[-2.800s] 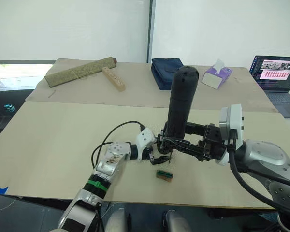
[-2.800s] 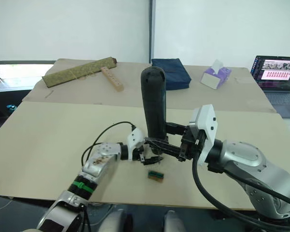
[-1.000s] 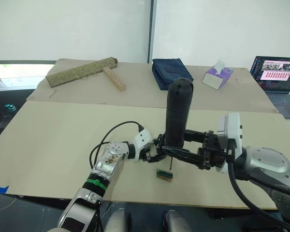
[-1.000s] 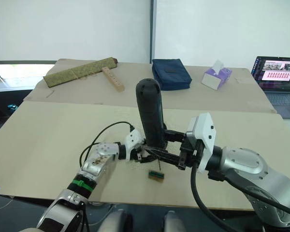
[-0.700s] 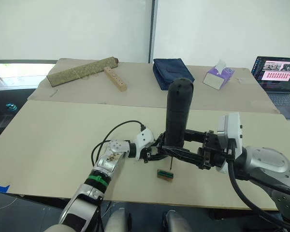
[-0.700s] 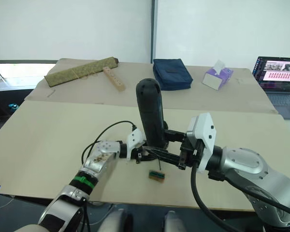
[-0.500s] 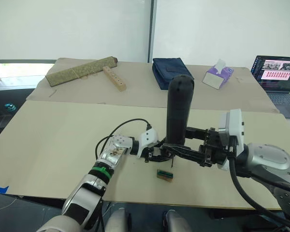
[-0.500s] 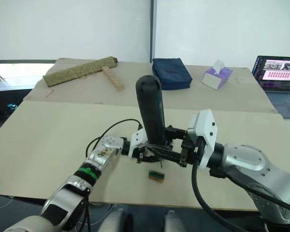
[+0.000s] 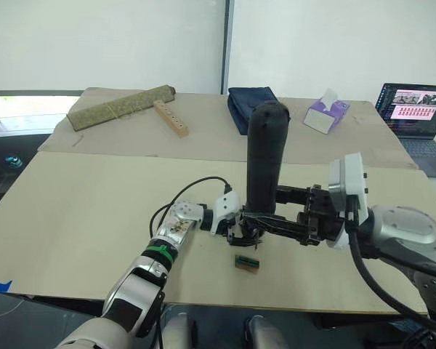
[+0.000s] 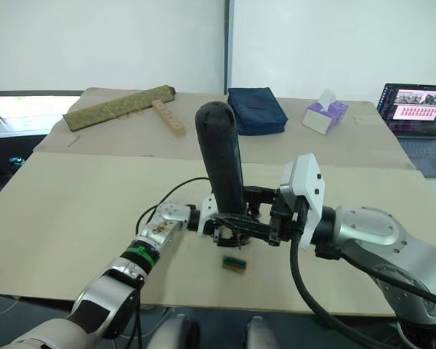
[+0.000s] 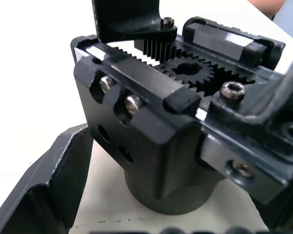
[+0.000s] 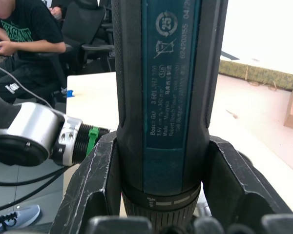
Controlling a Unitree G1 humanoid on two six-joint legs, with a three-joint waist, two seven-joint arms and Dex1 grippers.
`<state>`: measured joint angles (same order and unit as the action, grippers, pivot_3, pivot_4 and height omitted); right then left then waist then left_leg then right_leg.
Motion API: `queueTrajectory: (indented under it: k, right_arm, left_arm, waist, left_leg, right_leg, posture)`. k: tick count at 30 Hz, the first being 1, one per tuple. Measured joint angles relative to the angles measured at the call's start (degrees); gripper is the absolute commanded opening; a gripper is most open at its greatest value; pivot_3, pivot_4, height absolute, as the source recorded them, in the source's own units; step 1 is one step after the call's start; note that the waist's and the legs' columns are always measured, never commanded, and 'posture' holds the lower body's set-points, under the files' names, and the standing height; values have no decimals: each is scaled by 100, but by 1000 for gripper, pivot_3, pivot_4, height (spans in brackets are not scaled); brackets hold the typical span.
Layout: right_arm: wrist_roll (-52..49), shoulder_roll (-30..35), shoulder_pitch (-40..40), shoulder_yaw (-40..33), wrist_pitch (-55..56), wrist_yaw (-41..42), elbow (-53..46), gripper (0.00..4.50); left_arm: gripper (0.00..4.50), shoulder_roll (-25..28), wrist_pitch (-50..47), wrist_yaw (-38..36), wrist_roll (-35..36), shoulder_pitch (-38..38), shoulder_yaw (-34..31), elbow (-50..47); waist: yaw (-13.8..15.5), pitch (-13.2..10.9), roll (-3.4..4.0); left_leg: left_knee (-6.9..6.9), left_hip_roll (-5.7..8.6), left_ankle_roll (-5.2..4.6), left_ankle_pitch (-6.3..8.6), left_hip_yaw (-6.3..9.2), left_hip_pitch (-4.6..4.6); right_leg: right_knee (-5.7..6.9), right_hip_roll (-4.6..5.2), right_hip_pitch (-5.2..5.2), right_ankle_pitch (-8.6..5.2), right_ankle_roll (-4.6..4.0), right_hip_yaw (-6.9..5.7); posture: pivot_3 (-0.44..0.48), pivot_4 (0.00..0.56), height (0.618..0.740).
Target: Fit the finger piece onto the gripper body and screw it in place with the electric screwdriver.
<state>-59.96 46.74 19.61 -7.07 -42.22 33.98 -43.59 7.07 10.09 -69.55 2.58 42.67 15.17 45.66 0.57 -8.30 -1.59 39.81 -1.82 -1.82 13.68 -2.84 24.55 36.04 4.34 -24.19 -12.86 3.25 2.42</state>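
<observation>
The electric screwdriver (image 9: 264,160), a thick black cylinder, stands upright at the table's middle. My right gripper (image 9: 260,218) is shut on its lower end, with its fingers (image 12: 95,185) clamped on both sides of the barrel (image 12: 161,92). Directly under the screwdriver's lower end sits the gripper body (image 9: 241,233), and my left gripper (image 9: 232,227) is shut on it. Up close the gripper body (image 11: 146,131) shows gears, toothed racks and screw heads. A flat black piece with a screw, apparently the finger piece (image 11: 129,19), stands against one rack.
A small green-and-brown block (image 9: 247,262) lies just in front of the grippers. At the back are a rolled mat (image 9: 120,107), a drilled wooden bar (image 9: 171,118), a blue pouch (image 9: 248,107), a tissue box (image 9: 327,115) and a laptop (image 9: 414,109). A seated person (image 12: 19,29) is in the background.
My left arm has pushed the gripper body to the right, under the screwdriver. The screwdriver has stayed nearly in place.
</observation>
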Motion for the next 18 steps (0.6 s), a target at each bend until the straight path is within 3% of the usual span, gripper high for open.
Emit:
queueTrajectory:
  k: [2, 8, 18]
  right_arm:
    - [-158, -27, 303, 62, -125, -123, 90, 1910]
    - [-628, -202, 1061, 276, -499, -622, 337, 1910]
    - [-538, -398, 1466, 468, -596, -805, 546, 1910]
  left_arm:
    - [2330, 18, 17, -79, 22, -22, -29, 12]
    - [2340, 21, 39, -128, 20, -27, -37, 18]
    - [2340, 54, 178, -77, -36, -44, -27, 21]
  waist:
    - [-16, 0, 0]
    - [-13, 0, 0]
    - [-22, 0, 0]
  left_leg:
    - [0, -2, 0, 0, 0, 0]
    - [-1, -3, 0, 0, 2, 3]
    - [0, -4, 0, 0, 2, 1]
  right_leg:
    - [2, -1, -2, 0, -1, 0]
    - [1, 0, -3, 0, -1, -1]
    - [4, -1, -3, 1, -1, -1]
  posture:
    - [0, 150, 738]
    - [0, 150, 738]
    - [0, 150, 738]
